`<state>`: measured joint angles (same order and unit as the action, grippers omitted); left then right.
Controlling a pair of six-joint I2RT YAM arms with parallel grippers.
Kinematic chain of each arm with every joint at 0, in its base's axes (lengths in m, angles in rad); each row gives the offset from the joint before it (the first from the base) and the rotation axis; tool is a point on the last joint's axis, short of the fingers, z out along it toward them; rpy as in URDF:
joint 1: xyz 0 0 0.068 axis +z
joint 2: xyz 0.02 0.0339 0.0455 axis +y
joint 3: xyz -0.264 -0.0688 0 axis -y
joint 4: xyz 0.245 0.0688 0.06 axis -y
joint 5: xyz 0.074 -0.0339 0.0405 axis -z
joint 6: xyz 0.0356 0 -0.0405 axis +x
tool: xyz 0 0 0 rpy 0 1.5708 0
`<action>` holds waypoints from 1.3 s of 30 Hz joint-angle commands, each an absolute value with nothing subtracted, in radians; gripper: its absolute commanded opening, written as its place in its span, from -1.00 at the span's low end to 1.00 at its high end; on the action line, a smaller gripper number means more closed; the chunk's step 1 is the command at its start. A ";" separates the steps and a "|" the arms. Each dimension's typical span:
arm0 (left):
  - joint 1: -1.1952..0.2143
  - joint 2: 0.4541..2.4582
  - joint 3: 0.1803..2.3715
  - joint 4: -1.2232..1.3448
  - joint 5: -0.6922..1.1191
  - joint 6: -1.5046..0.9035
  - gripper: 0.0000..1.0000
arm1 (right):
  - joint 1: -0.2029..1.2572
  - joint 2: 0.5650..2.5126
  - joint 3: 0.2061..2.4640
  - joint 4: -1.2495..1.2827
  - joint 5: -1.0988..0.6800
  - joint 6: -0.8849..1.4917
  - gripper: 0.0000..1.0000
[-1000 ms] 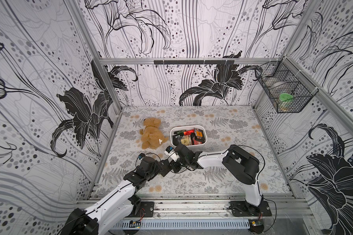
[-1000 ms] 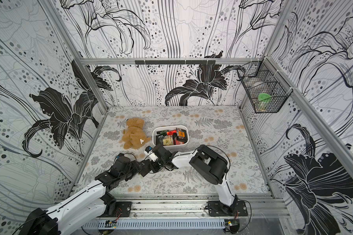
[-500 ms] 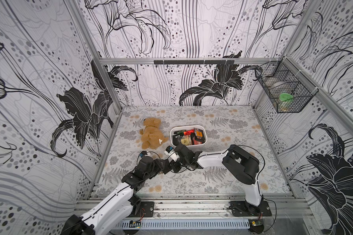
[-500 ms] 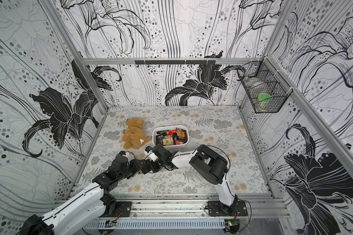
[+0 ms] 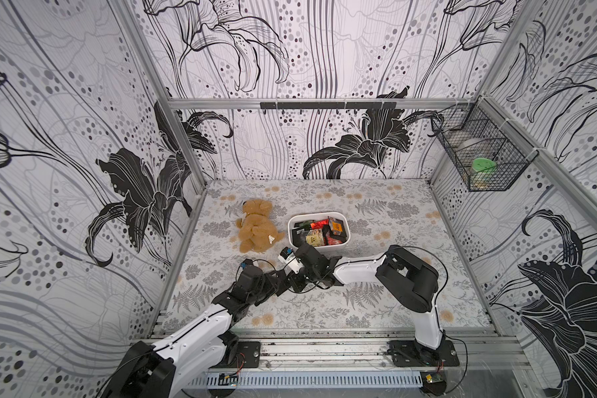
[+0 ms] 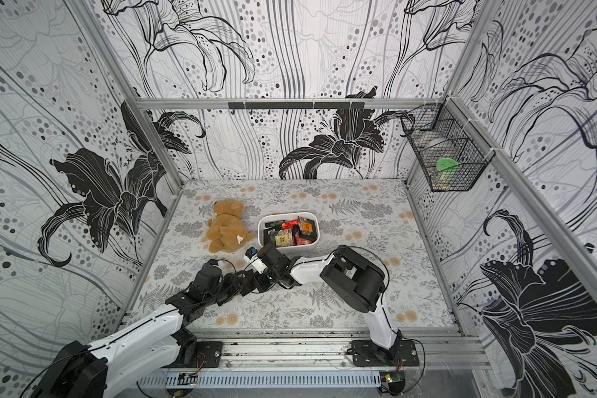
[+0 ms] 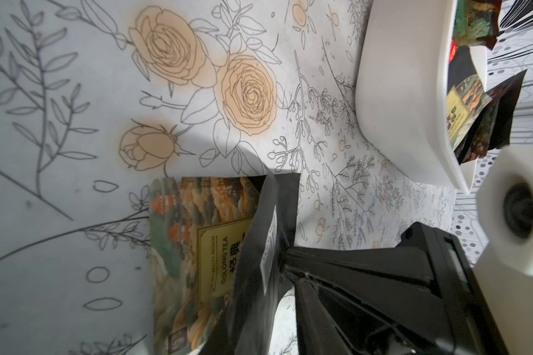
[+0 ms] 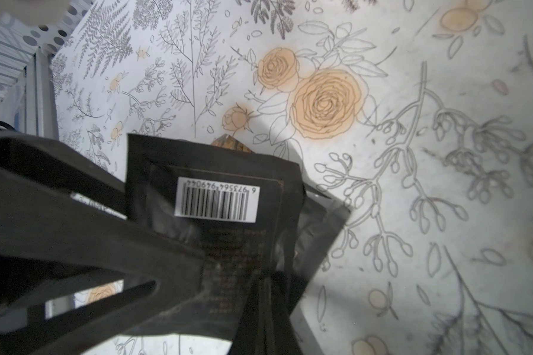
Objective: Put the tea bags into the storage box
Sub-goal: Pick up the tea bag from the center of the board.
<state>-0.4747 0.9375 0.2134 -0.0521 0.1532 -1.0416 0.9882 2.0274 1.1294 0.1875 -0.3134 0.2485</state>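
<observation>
Right gripper (image 7: 286, 261) clenched on a black tea bag (image 8: 217, 203), held edge-on over an orange tea bag (image 7: 197, 246) lying flat on the table (image 7: 74, 153); left gripper (image 5: 278, 276) alongside, grip impossible to tell; storage box (image 5: 335, 247) nearby, holding other tea bags (image 5: 316, 237)

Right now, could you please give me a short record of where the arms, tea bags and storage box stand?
right gripper: shut on the black tea bag
left gripper: close beside that bag, grip unclear
oolong tea bag: flat on the table, outside the box
storage box: several tea bags inside
teddy bear: beside the storage box
</observation>
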 commanded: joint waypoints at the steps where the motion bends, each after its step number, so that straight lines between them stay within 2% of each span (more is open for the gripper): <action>1: -0.469 0.947 0.204 0.006 0.159 -1.029 -0.61 | 0.992 2.036 1.110 0.180 -0.291 0.254 -1.00; 8: -0.469 0.910 0.257 -0.130 0.110 -0.990 -0.93 | 0.992 1.945 1.007 0.290 -0.205 0.270 -0.97; 16: -0.469 0.770 0.373 -0.382 0.044 -0.945 -1.00 | 0.978 1.697 0.751 0.493 0.133 0.331 -0.86; 21: -0.471 0.725 0.525 -0.568 -0.026 -0.902 -1.00 | 0.915 1.532 0.583 0.598 0.264 0.416 -0.66; 24: -0.473 0.743 0.627 -0.630 -0.070 -0.888 -1.00 | 0.846 1.458 0.500 0.652 0.262 0.472 -0.43; 26: -0.480 0.776 0.678 -0.601 -0.068 -0.867 -1.00 | 0.801 1.427 0.465 0.659 0.259 0.510 -0.24; 30: -0.505 0.896 0.777 -0.526 -0.076 -0.852 -1.00 | 0.749 1.407 0.430 0.676 0.268 0.529 -0.06; 35: -0.577 1.145 0.933 -0.422 -0.113 -0.830 -1.00 | 0.707 1.420 0.412 0.713 0.229 0.537 -0.05; 39: -0.604 1.358 1.068 -0.363 -0.074 -0.806 -1.00 | 0.691 1.430 0.412 0.722 0.203 0.545 -0.05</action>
